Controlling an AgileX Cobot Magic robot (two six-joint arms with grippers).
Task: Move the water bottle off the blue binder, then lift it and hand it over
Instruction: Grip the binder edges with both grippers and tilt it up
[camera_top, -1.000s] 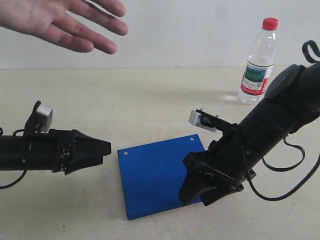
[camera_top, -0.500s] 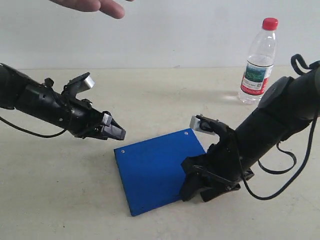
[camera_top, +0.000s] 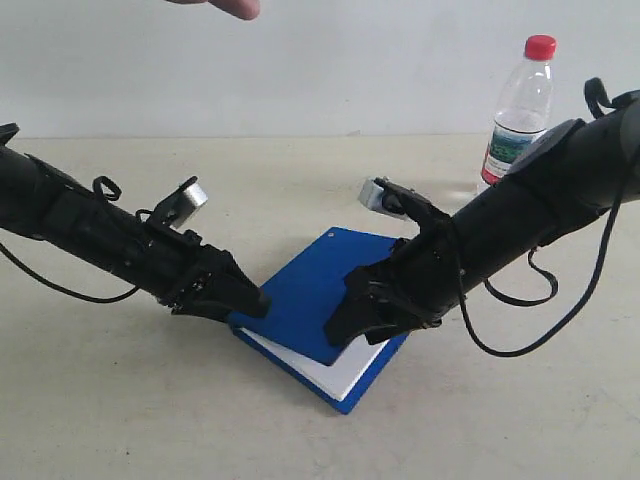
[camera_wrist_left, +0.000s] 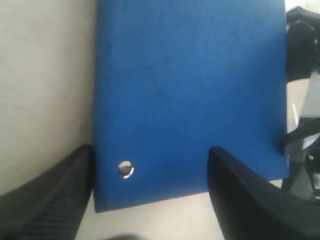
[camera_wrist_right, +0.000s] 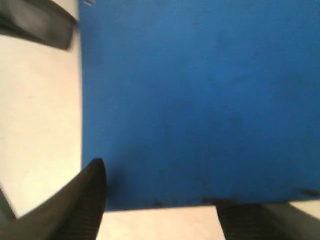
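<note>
The water bottle (camera_top: 520, 108), clear with a red cap, stands upright on the table at the back right, well off the blue binder (camera_top: 312, 290). The binder lies between both arms, turned corner-on, its top cover raised so white pages show underneath. My left gripper (camera_top: 252, 303) is at the binder's left corner; in the left wrist view the left gripper (camera_wrist_left: 150, 155) is open across the edge by a silver rivet (camera_wrist_left: 125, 169). My right gripper (camera_top: 340, 328) sits on the binder's right side, and the right gripper (camera_wrist_right: 160, 185) is open over the blue edge.
A person's fingertips (camera_top: 228, 6) show at the top edge of the exterior view. The right arm's black cable (camera_top: 520, 330) loops over the table right of the binder. The beige table (camera_top: 130, 400) stretches in front of and behind the arms.
Both arms have closed in on the binder from either side. The binder has turned and its cover has come up, showing white inside. The hand has drawn back upward.
</note>
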